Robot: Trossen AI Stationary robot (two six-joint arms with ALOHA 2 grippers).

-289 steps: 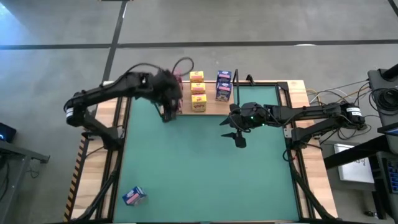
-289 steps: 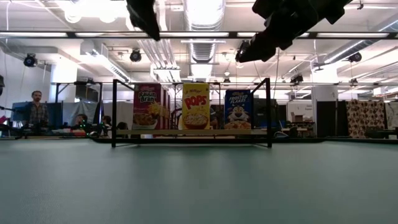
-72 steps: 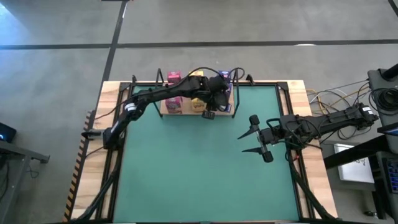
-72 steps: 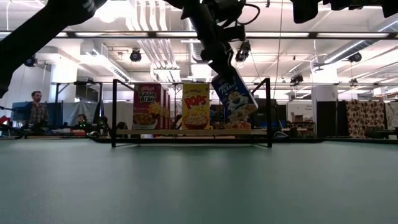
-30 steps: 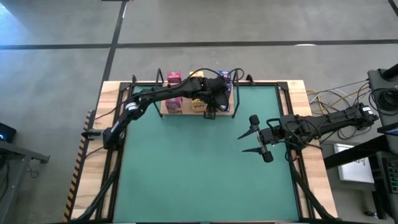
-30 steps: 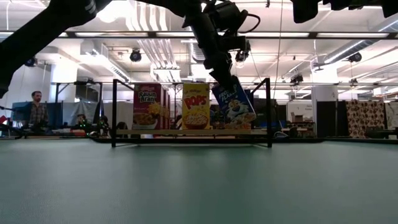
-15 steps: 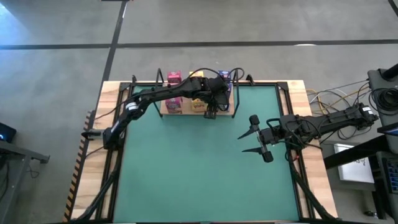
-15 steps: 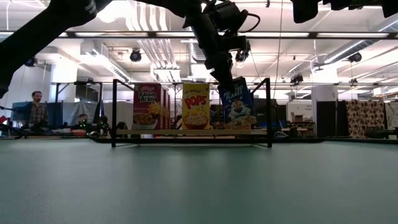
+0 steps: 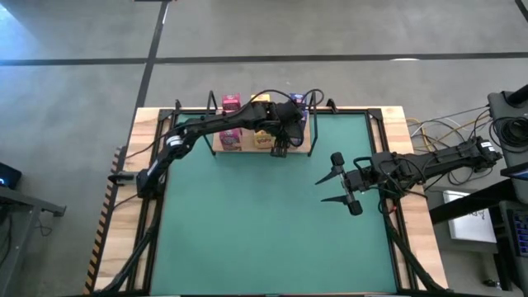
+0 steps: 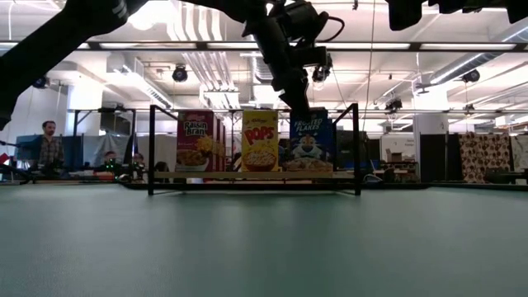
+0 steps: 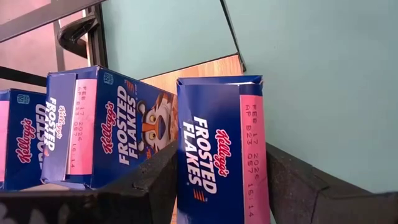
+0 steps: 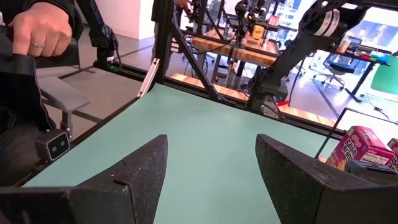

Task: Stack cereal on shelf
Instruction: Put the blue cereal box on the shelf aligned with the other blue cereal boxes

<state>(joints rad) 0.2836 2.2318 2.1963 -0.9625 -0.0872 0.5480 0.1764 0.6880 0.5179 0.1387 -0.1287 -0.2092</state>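
The shelf (image 9: pixel 246 151) lies along the table's far edge, with black wire brackets at its ends. Pink cereal boxes (image 10: pixel 195 140) stand at its left and yellow ones (image 10: pixel 260 140) in the middle. At its right end, a blue cereal box (image 10: pixel 311 144) stands upright on its base at the near edge, with two more blue boxes (image 11: pixel 106 124) behind it. My left gripper (image 9: pixel 280 144) reaches over the shelf and is shut on this front blue box. My right gripper (image 9: pixel 334 179) hovers open above the green mat, right of centre. My left gripper pinches the front blue box (image 11: pixel 224 149) between its two fingers, one on each broad face (image 11: pixel 181 180), near the top. The fingers slant down from above and from the table's left. The box stands upright with its base on the shelf board.
The green mat (image 9: pixel 264 223) covers the table in front of the shelf. Black frame rails run along the table's left and right sides. A person's hand (image 12: pixel 37 31) shows beyond the table in the right wrist view, and people sit far behind in the low view.
The blue box in my left gripper has tipped from leaning with its top toward the left to standing upright on the shelf's right end. The gripper itself has moved right and down.
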